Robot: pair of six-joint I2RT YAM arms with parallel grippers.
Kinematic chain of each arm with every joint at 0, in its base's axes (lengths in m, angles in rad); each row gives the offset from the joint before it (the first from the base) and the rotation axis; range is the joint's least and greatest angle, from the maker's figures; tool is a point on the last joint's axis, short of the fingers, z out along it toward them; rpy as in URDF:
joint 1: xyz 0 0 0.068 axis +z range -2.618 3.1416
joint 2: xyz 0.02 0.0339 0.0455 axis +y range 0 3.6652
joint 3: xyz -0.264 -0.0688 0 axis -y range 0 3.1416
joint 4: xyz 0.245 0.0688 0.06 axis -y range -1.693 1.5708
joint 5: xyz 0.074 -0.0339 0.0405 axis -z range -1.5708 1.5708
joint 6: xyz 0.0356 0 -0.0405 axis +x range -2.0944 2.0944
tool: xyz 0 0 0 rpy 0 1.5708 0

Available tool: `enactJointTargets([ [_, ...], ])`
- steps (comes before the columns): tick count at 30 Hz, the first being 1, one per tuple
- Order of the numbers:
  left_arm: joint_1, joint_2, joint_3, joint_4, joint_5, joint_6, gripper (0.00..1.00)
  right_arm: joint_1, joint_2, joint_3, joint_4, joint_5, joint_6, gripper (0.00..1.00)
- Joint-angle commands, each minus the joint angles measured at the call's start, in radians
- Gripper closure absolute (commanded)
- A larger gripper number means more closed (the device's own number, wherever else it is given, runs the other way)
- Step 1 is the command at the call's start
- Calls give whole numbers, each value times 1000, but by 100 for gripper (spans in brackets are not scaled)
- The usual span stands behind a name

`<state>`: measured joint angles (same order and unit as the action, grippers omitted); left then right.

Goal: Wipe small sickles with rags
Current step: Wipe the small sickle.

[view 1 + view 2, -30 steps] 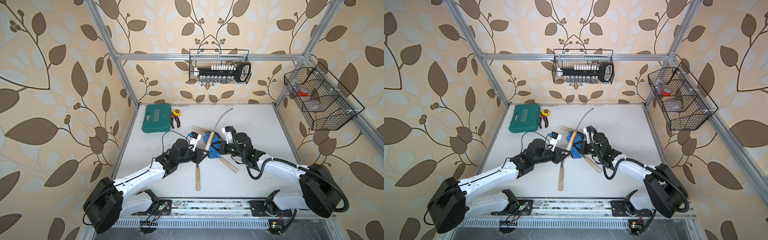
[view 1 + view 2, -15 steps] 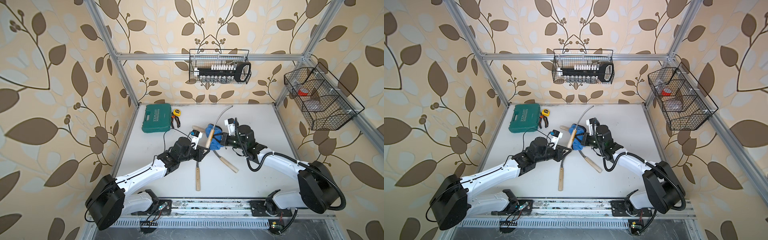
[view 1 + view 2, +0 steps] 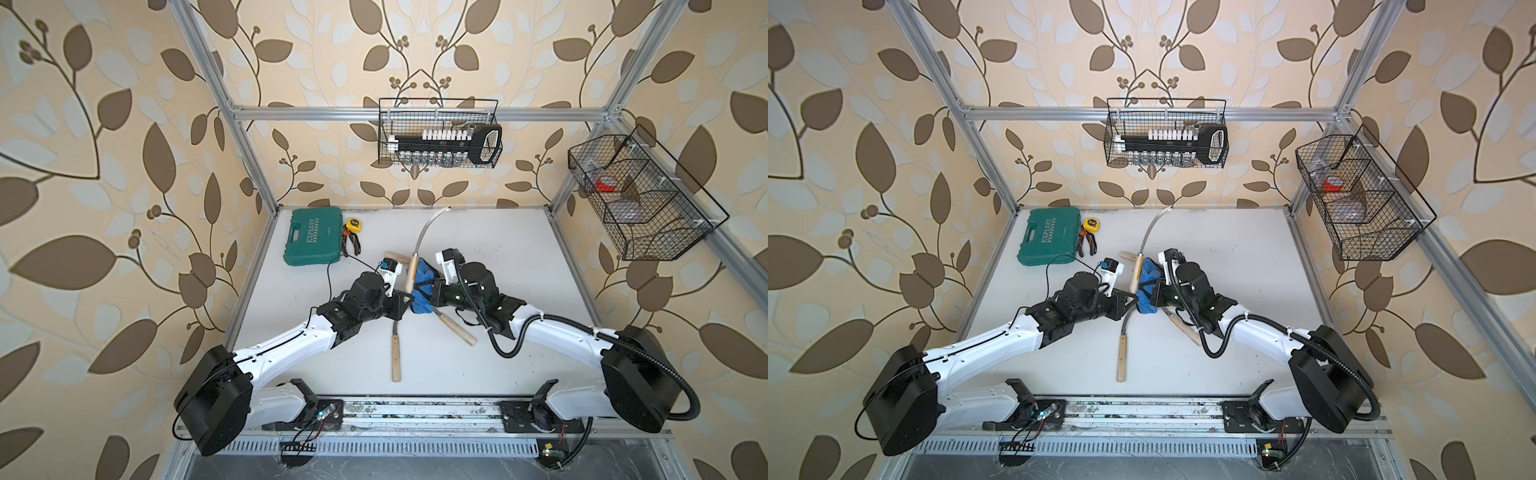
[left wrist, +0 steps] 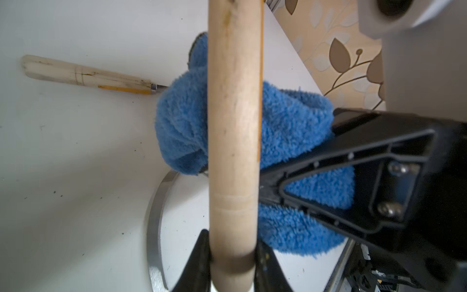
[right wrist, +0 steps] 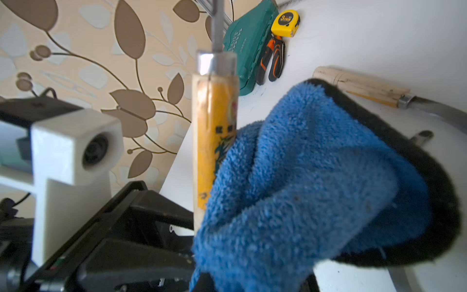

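Observation:
My left gripper (image 3: 404, 297) is shut on the butt of a small sickle's pale wooden handle (image 4: 233, 126). That sickle (image 3: 411, 272) is raised, and its thin curved blade (image 3: 1149, 232) points toward the back wall. My right gripper (image 3: 424, 292) is shut on the blue rag (image 5: 316, 189), which is bunched against the held handle (image 5: 214, 126) and covers the jaws. In both top views the rag (image 3: 1147, 272) sits between the two grippers. Three more sickles lie on the white table: one near the front (image 3: 396, 357), one under the right arm (image 3: 457, 330), one behind (image 3: 1127, 255).
A green tool case (image 3: 316, 237), a yellow tape measure (image 3: 353, 224) and orange-handled pliers (image 3: 353, 245) lie at the back left. Wire baskets hang on the back wall (image 3: 440, 137) and the right wall (image 3: 640, 199). A lying sickle's blade (image 4: 154, 215) curves on the table below the held handle.
The right gripper carried the rag up along the held sickle toward the blade, then back down toward the handle. The held sickle's blade has swung a little to the left.

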<state>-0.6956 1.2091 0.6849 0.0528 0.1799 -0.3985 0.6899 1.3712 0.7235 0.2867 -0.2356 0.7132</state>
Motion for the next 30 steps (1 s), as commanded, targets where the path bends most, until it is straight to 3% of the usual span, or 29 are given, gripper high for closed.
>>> enactJointTargets([
  [1,-11,0,56,17,-68,41,100,45,-48,-13,9,-4,-26,100],
  [5,-28,18,81,-7,-66,45,100,33,-70,31,-56,40,-42,100],
  [11,-58,22,80,-25,-122,59,100,-122,-24,155,-98,-51,-51,100],
  [14,-66,27,83,-32,-121,63,100,-145,17,206,-116,-82,-63,100],
  [17,-67,35,98,-50,-131,71,100,-127,26,197,-104,-111,-57,100],
  [22,-67,50,109,-60,-179,76,100,-28,-18,87,-81,-3,-69,100],
  [30,-67,42,127,-68,-160,65,100,54,-31,-33,-12,28,-26,100],
])
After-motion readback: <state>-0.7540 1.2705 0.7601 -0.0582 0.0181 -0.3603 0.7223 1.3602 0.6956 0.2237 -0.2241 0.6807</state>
